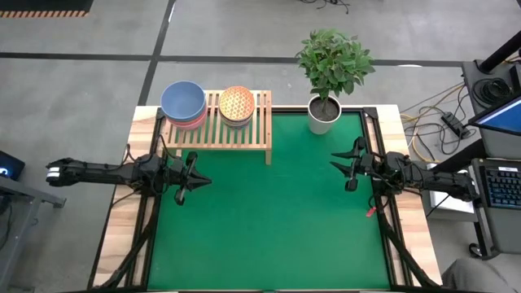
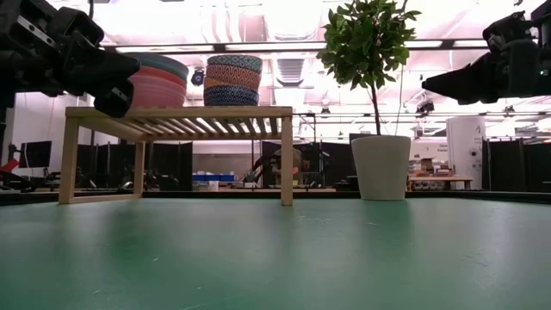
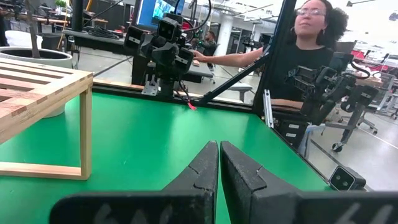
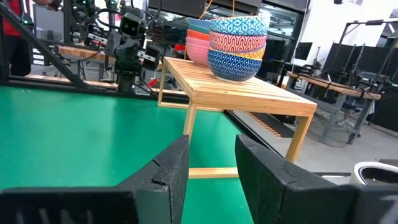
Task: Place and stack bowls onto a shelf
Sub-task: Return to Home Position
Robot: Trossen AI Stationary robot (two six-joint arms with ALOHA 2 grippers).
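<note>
As bowls (image 1: 183, 101) sit stacked, shelf (image 1: 213, 130) lies lengthwise L-R.

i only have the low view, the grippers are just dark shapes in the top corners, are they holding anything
Observer: No. The left wrist view shows the left gripper shut with nothing in it, above the green table and apart from the shelf.
Operator: and the right one
Observer: The right wrist view shows the right gripper open and empty, facing the shelf from across the table.
Operator: what tops each stack
Observer: From above, a slate-blue bowl tops the stack at the shelf's left end, and a bowl with an orange patterned inside tops the stack beside it.
</note>
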